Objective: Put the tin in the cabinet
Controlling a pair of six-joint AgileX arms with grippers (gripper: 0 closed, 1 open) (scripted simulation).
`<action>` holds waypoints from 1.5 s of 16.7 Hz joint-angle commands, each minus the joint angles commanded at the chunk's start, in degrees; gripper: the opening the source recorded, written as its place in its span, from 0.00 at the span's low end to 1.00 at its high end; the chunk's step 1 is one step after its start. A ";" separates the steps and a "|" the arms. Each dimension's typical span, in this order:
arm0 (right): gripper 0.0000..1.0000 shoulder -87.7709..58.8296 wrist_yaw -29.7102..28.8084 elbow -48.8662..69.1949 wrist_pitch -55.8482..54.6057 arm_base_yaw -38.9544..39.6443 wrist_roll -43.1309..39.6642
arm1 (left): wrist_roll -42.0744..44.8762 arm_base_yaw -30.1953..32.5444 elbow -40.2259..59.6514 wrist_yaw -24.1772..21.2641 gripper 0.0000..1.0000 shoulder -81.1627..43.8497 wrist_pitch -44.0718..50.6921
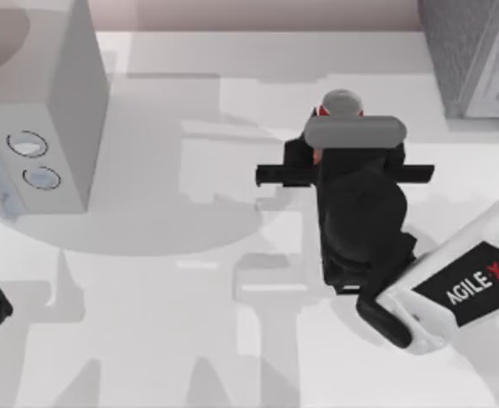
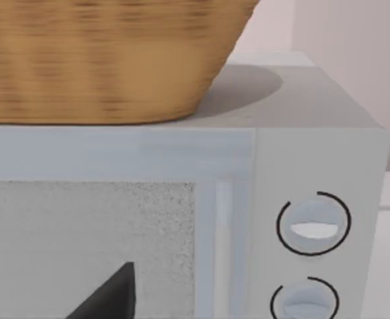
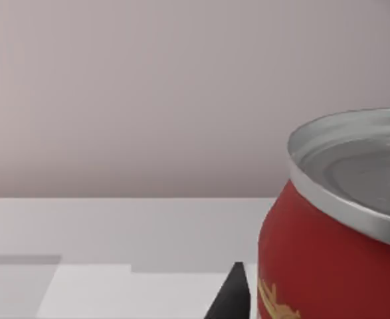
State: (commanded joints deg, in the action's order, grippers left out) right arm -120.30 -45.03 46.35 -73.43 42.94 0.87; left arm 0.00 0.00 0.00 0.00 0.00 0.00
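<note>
The right gripper [image 1: 334, 144] reaches from the table's right to the tin [image 1: 342, 104], finger state unclear.

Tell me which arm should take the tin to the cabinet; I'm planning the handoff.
Right, probably. The right gripper is already at the tin, near the cabinet at the table's right. The left gripper is parked at the far left, facing the pale box with two dials.

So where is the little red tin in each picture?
Top view: the tin pokes out at the far tip of the right arm, right of the table's middle.
Left wrist view: not in it.
Right wrist view: the tin is close up, silver top tilted.
Shared landmark: the white table under the tin.
</note>
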 joint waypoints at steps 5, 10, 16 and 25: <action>0.00 7.38 0.18 -0.52 7.15 0.09 0.02 | 0.00 0.00 0.00 0.00 1.00 0.00 0.00; 0.00 12.18 0.10 -0.52 11.61 0.38 0.22 | 0.00 0.00 0.00 0.00 1.00 0.00 0.00; 0.00 13.65 0.38 -0.20 11.54 -0.66 0.08 | 0.00 0.00 0.00 0.00 1.00 0.00 0.00; 0.00 40.70 10.03 -8.34 24.42 -12.31 -1.38 | 0.00 0.00 0.00 0.00 1.00 0.00 0.00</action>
State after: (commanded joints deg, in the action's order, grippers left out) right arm -79.59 -35.00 38.01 -49.02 30.63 -0.50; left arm 0.00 0.00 0.00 0.00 0.00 0.00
